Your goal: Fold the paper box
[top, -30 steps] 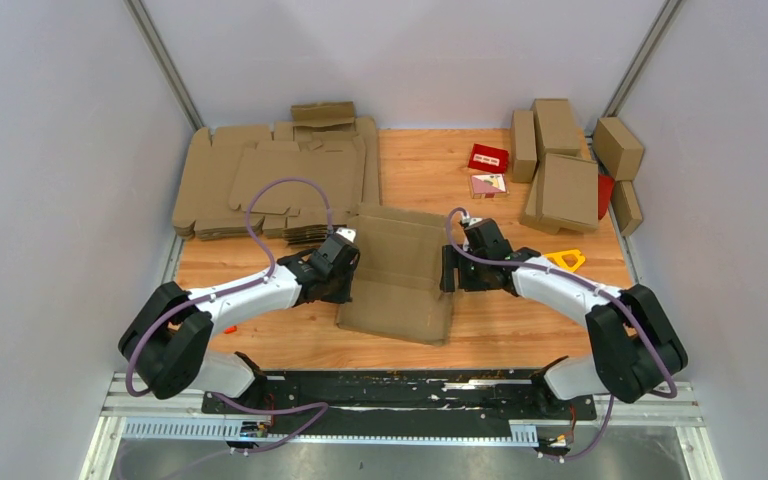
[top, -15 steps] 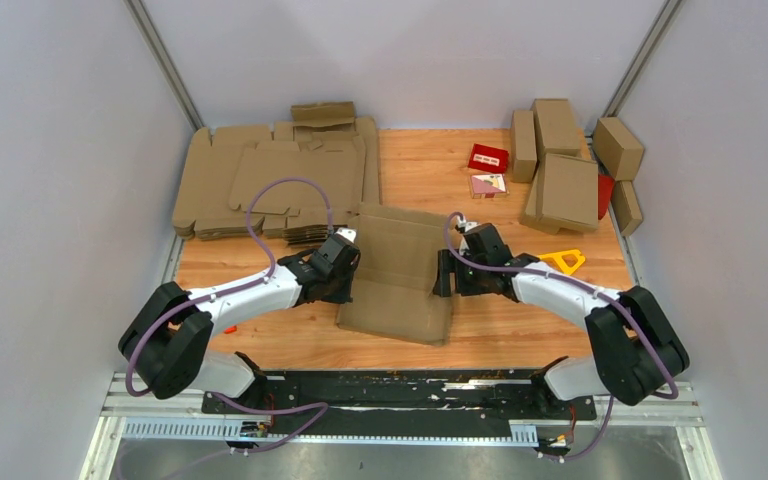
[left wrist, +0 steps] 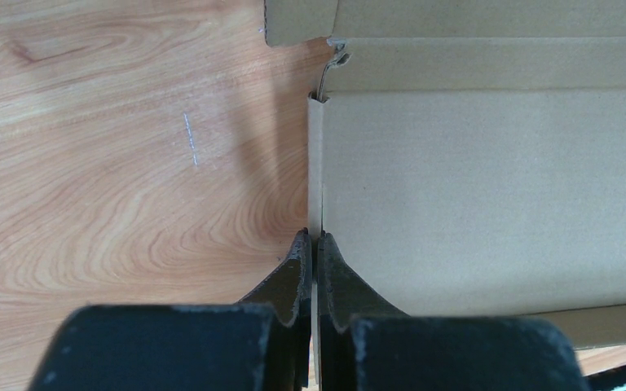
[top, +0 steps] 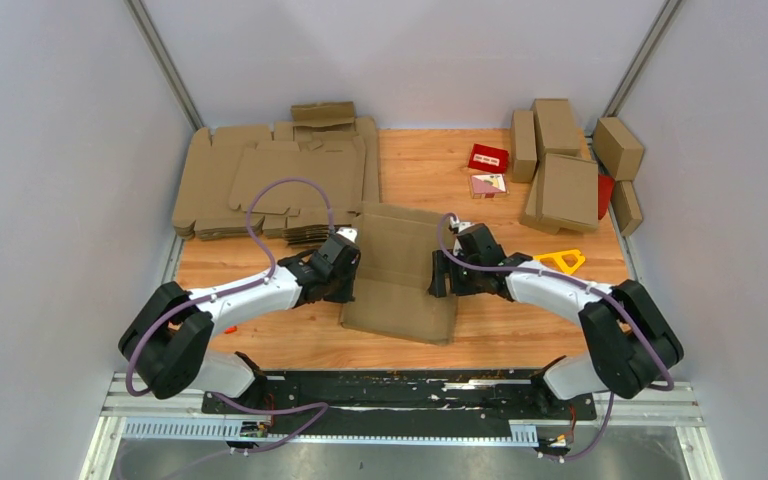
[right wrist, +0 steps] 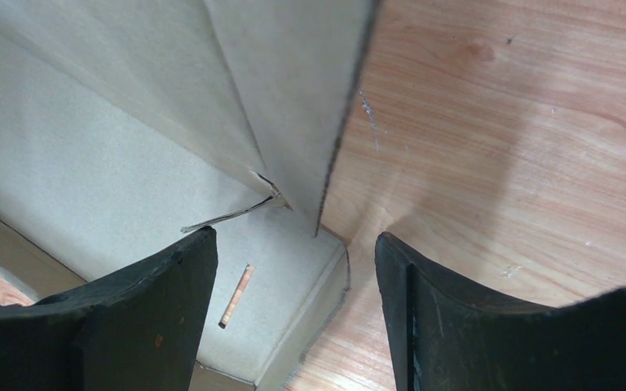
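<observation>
1. Well, you have the paper box [top: 398, 285] lying on the wooden table [top: 520, 335] just in front of the pile of flat cardboard blanks [top: 260, 180], off its right end. The box is partly formed, with its side walls raised.
2. Your left gripper [top: 346, 272] sits on the near side of the pile, clamped on the box's left wall. The left wrist view shows both fingers pinching that thin upright edge.
3. Your right gripper [top: 441, 273], farther right of the pile, is spread apart and grasps nothing. One finger hangs inside the box and the other over bare wood, with the right wall standing between them.
4. A small red carton [top: 488, 157] and finished brown boxes [top: 560, 170] stand well to the right of the pile.
</observation>
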`<action>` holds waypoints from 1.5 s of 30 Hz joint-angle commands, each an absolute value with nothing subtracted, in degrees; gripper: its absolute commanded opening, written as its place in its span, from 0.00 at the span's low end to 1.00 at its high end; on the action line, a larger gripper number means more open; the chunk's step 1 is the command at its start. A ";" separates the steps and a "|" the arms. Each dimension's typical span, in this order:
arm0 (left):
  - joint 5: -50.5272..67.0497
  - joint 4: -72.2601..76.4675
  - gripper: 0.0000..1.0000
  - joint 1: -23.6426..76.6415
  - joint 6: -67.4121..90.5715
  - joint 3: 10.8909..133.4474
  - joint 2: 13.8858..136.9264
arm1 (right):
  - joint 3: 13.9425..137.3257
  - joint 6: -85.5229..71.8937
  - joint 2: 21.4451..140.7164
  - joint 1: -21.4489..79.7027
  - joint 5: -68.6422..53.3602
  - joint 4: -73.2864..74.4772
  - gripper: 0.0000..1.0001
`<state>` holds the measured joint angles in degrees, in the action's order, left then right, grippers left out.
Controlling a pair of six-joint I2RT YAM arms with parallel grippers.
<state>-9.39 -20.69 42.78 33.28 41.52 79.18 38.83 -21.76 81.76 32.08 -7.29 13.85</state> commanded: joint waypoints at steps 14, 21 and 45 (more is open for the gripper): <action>-8.25 -13.48 0.00 43.66 35.73 38.41 75.78 | 43.47 -20.41 87.48 35.55 -2.01 13.55 0.70; -7.78 -13.29 0.00 43.86 35.71 38.30 75.90 | 44.07 -20.74 88.41 36.52 -0.87 12.22 0.69; -17.19 -8.91 0.00 43.86 50.40 33.69 72.48 | 34.98 -30.70 58.52 39.34 -8.52 30.86 0.87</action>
<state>-12.67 -12.34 43.53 44.58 35.14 75.37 36.25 -24.21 62.15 37.63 -5.21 26.52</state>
